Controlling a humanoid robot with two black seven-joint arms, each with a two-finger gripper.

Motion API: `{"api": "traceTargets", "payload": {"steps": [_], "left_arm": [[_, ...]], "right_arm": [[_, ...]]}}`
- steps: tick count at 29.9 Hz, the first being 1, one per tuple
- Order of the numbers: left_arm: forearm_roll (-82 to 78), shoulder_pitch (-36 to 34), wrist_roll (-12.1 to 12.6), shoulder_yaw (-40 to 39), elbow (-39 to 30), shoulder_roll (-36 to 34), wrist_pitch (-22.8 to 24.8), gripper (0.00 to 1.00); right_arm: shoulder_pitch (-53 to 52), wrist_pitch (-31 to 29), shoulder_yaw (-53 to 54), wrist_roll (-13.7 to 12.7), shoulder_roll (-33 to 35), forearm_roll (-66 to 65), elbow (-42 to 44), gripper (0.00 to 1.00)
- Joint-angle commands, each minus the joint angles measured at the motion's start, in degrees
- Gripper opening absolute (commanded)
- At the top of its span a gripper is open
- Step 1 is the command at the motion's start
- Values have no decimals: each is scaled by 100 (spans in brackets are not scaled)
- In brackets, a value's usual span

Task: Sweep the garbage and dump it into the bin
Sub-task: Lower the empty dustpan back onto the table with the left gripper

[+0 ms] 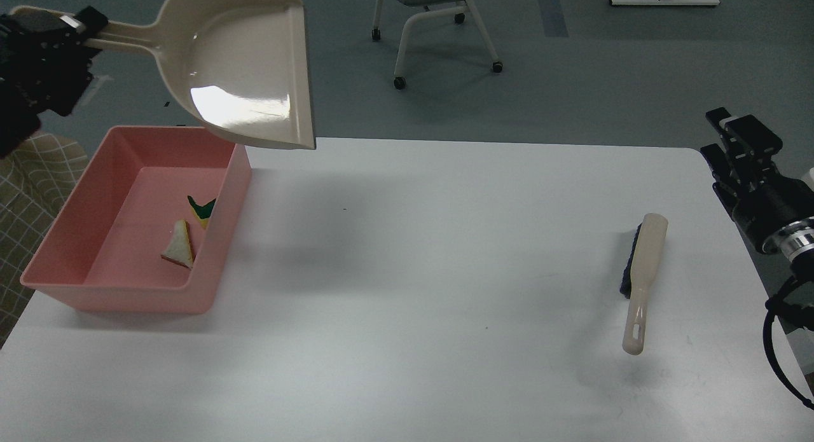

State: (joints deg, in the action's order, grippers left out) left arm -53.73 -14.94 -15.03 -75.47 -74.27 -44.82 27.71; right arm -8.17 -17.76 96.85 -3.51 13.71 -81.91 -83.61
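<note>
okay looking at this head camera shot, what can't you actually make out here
- Left gripper fingers: a dark mass around the dustpan handle in the head view, fingers not separable.
- Sponge in the pink bin: partly hidden by the bin's right wall.
- Brush bristles: mostly under its beige back.
- Right gripper: dark, opening unclear.

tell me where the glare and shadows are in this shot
Head view: a bright glare patch sits on the dustpan near its front lip; a soft broad shadow falls on the table right of the pink bin; the brush casts a faint shadow.
</note>
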Motion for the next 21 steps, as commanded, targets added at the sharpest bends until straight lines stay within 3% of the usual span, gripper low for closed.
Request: {"api": "traceTargets", "payload": {"steps": [1,6,12,18,21], "left_arm": [[-112,-114,9,453,-26,798,-362,0],[-331,-114,44,603,-8,1238,-670,0],[-981,-202,36,1315,229,2117,-1030,0],[-1245,-368,36,1667,861,2873,-1189,0],[-1272,-553,-26,1772,1502,3172,-1189,0]], "right_arm": [[8,80,0,-1,-17,0,-6,68],[17,106,35,-1,-26,0,-24,68],[8,106,88,-1,-26,0,-15,68],[34,106,88,-1,-26,0,-15,68],[26,106,88,-1,-26,0,-15,68]]}}
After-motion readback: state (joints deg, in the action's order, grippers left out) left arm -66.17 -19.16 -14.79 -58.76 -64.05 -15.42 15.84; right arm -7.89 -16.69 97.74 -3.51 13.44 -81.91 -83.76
